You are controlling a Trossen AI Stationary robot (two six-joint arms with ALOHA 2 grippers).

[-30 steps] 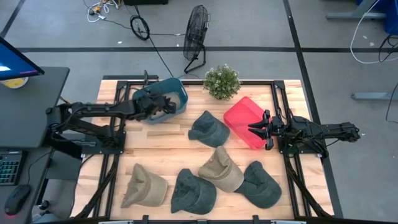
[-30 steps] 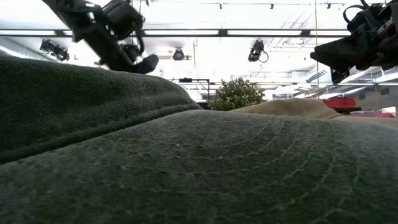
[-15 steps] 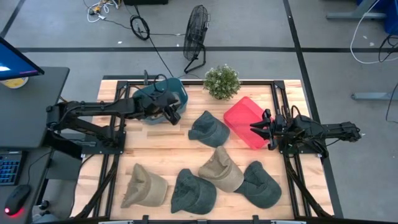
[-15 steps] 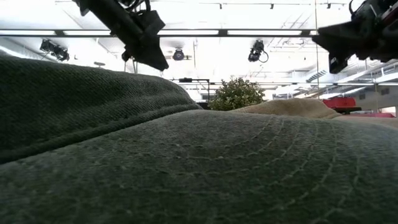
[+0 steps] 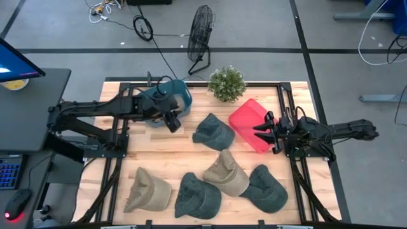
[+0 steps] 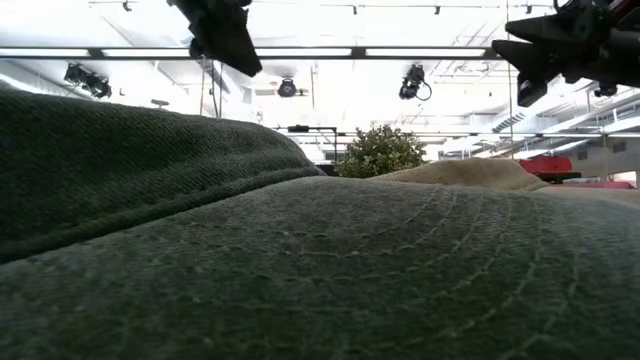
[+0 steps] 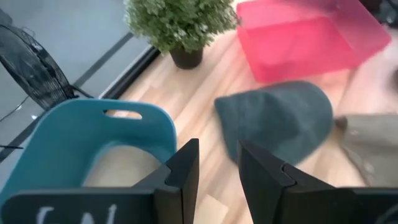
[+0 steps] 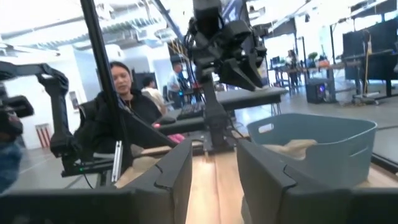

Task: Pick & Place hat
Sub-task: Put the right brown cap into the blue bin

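Several hats lie on the wooden table: a dark green one [image 5: 214, 131] in the middle, also in the left wrist view [image 7: 277, 121], a tan one [image 5: 226, 173], two dark ones [image 5: 197, 194] [image 5: 267, 187] and a tan one [image 5: 146, 191] near the front edge. A tan hat [image 7: 118, 169] lies inside the blue bin [image 5: 172, 97]. My left gripper [image 5: 173, 123] [image 7: 217, 162] hovers open and empty just beside the blue bin, on the side of the dark green hat. My right gripper [image 5: 257, 129] [image 8: 214, 162] waits open above the red bin [image 5: 251, 124].
A potted plant [image 5: 227, 83] stands at the far edge between the two bins. The red bin [image 7: 311, 37] lies right of the dark green hat. A dark hat fills the low view [image 6: 300, 260]. People sit beyond the table's left side [image 8: 124, 106].
My left gripper has moved from above the blue bin toward the table's near side and right, off the bin's rim toward the dark green hat, and has risen in the low view. The hats have stayed where they were.
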